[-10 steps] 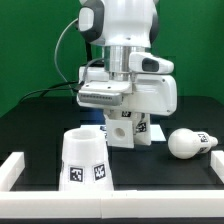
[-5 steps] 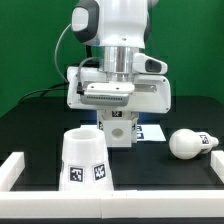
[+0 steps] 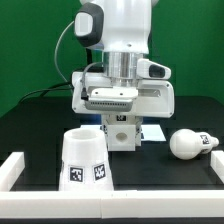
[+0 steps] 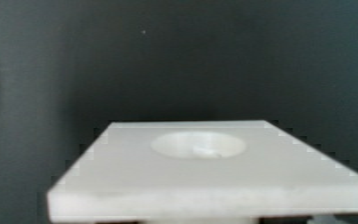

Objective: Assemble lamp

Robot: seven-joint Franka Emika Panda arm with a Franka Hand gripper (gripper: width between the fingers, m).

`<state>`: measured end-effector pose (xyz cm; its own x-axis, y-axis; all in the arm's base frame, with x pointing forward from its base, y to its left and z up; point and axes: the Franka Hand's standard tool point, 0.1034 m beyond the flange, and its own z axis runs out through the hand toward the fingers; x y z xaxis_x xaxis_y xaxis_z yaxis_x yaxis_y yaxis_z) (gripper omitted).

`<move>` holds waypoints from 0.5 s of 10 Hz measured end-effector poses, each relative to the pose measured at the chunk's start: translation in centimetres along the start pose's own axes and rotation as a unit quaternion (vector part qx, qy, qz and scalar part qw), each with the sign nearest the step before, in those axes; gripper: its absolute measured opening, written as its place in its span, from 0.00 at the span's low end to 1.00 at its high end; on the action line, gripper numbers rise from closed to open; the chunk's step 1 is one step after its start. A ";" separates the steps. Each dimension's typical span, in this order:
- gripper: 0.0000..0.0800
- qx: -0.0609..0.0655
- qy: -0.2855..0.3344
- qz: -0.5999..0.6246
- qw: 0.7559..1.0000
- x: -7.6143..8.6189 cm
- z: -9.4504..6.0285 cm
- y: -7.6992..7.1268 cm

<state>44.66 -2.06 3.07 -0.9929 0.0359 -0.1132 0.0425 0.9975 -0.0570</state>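
Note:
The lamp base (image 3: pixel 121 131), an angular white block with tags, stands on the black table under my gripper (image 3: pixel 119 113). The gripper is shut on the base from above. In the wrist view the base (image 4: pixel 208 165) fills the near part of the picture, with its round socket (image 4: pixel 202 147) facing the exterior camera; the gripper (image 4: pixel 202 219) barely shows at the picture's edge. The cone shade (image 3: pixel 85 160) stands upright in front, towards the exterior view's left. The bulb (image 3: pixel 190 143) lies on its side at the exterior view's right.
White rails (image 3: pixel 12 170) border the table at the front corners, also at the exterior view's right (image 3: pixel 213 172). The marker board (image 3: pixel 153 131) lies flat just behind the base. The big white robot arm reaches down from above.
The gripper and the base have turned a little; the base now stands squarer. Shade and bulb have not moved.

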 end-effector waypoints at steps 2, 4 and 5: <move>0.39 0.000 0.001 0.004 1.000 0.0 0.1 0.0; 0.75 0.000 0.001 0.004 1.000 0.0 0.1 -0.1; 0.75 0.000 0.001 0.004 1.000 0.0 0.1 -0.1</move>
<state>44.62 -2.14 2.96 -0.9928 0.0444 -0.1112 0.0509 0.9971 -0.0566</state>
